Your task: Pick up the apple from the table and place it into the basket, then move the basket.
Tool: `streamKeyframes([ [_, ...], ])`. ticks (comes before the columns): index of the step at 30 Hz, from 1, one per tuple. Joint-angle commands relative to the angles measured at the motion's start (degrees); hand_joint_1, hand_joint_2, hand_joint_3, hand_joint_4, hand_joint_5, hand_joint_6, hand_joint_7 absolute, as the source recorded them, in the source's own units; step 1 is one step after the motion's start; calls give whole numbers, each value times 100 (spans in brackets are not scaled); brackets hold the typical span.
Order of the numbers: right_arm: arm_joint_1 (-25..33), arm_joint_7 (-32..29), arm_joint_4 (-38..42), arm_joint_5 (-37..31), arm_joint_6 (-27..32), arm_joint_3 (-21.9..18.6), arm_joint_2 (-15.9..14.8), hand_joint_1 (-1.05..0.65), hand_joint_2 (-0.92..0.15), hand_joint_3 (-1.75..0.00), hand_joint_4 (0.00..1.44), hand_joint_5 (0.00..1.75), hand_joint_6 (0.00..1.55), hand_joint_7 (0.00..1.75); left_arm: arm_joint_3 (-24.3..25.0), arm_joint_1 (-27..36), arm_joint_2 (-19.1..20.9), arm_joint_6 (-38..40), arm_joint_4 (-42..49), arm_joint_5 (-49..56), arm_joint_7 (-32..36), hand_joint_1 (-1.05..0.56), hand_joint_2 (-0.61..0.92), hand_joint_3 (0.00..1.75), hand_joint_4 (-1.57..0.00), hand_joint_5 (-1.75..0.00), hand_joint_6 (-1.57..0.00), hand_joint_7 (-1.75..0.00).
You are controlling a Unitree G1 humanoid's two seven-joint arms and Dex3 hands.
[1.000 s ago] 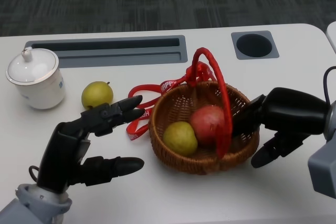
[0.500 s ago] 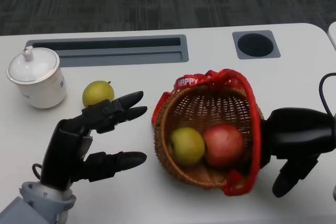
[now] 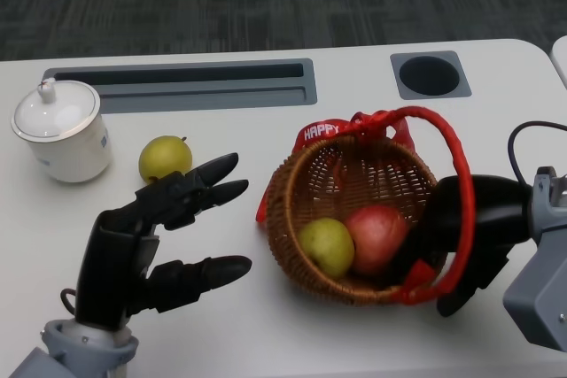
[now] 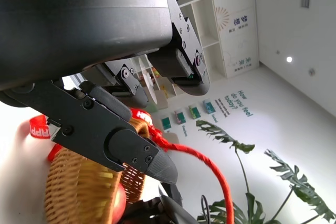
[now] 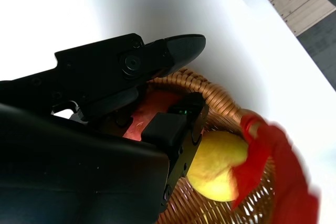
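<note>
You see a white surface (image 3: pixel 266 334) carrying a lidded white cup (image 3: pixel 60 130), a green pear (image 3: pixel 165 158) and a wicker basket (image 3: pixel 354 205).

Basket (image 3: pixel 354 185) sits approx. table (image 3: pixel 221 130) centre, a bit toward 4 o'clock. Inside it: apple (image 3: pixel 379 236) at 5 o'clock, w/ a second fruit (image 3: pixel 326 246) touching it on the 9 o'clock side. Right hand (image 3: pixel 468 227) at basket's 3 o'clock, against the rim & handle (image 3: pixel 456 192). Left hand (image 3: pixel 146 236) well off at 9 o'clock, apart from the basket. Loose fruit (image 3: pixel 165 157) at 10 o'clock of basket, just behind left hand's fingertips. Lidded cup (image 3: pixel 60 130) further out, 9 o'clock of that fruit. Long slot (image 3: pixel 186 84) at 11 o'clock, round hole (image 3: pixel 429 75) at 1 o'clock.
</note>
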Motion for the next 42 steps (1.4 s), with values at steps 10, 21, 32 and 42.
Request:
streamKeyframes([
  [10, -85, -374, -66, 156, 44, -211, 100, -60, -92, -4, 85, 0, 71, 0, 64, 17, 46, -123, -54, -86, 122, -47, 77, 0, -90, -3, -75, -1],
  [21, -126, -1300, -224, -499, 217, 63, 113, -40, -92, -6, 87, 2, 75, 3, 83, 105, -84, -199, -148, 8, 222, -45, 77, 0, -93, -3, -77, -1],
  [32, -173, -975, 426, 61, 437, -177, 362, -31, -92, -19, 97, 4, 90, 5, 147, 314, -172, -340, -305, -101, 224, -41, 79, 1, -95, -3, -77, 0],
  [42, -178, -541, 757, 467, 1169, -492, 633, -34, -92, -17, 111, 10, 93, 3, 192, 404, -147, -571, -393, 30, 388, -45, 79, 0, -97, -3, -80, -1],
])
